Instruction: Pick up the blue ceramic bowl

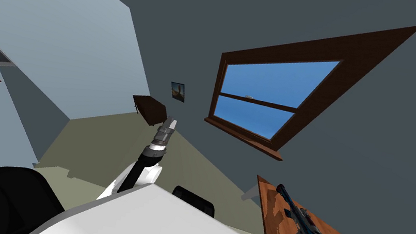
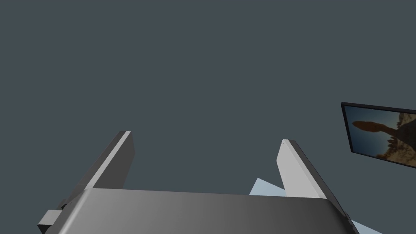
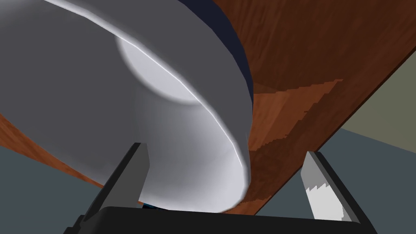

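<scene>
Saw the bowl [image 3: 122,101], grey-white inside with a dark blue outer band, on the wooden tabletop [image 3: 308,61] by its edge, mostly cut off. Found the right gripper [image 3: 223,148] spread wide, gripping nothing: one finger across the bowl's wall, the other beside its rim, clear of the tabletop. Left gripper [image 2: 205,136] equally wide, empty, raised well away from the tabletop.
</scene>
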{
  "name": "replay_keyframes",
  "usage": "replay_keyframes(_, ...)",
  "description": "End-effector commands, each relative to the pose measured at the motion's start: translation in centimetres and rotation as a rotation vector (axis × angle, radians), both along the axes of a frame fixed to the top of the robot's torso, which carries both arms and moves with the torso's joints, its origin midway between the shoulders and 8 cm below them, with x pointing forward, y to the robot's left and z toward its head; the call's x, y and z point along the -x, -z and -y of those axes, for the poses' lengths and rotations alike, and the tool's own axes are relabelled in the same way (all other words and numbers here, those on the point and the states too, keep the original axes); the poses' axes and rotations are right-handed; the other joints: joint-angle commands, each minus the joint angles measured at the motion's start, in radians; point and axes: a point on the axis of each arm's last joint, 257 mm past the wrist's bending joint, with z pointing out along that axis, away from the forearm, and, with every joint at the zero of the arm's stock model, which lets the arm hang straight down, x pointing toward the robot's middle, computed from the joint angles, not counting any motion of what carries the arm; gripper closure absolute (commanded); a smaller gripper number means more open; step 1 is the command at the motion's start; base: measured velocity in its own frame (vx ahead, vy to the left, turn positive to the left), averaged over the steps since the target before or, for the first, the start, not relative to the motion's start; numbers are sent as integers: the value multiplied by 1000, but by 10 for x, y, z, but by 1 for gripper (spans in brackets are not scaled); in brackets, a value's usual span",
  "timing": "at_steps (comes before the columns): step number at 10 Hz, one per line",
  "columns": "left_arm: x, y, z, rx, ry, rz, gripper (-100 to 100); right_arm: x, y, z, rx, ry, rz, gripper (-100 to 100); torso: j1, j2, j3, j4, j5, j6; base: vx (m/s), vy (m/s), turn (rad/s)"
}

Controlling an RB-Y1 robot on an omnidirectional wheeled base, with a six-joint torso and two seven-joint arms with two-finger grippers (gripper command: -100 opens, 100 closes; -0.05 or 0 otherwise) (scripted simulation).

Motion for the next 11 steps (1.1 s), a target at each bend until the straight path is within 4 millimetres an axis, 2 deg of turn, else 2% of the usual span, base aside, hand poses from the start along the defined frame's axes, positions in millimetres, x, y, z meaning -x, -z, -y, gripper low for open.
replay_keyframes(1,0,0,0,0,0,0,0,0,0,0,0,0,0,100,0,0,0,0,0,0,0,0,0)
replay_keyframes(5,0,0,0,0,0,0,0,0,0,0,-1,0,0,100,-1,-1,0,0,0,0,0,0,0)
replay_keyframes(6,0,0,0,0,0,0,0,0,0,-1,-1,0,0,0,0,-1,0,0,1,0,0,0,0)
replay_keyframes(7,0,0,0,0,0,0,0,22,3,-5,-25,45,3,100,0,-1,0,0,1,0,40,-1,109)
replay_keyframes(11,0,0,0,0,0,0,0,22,3,-5,-17,15,-7,100,0,-2,-1,0,-2,-1,24,-2,12)
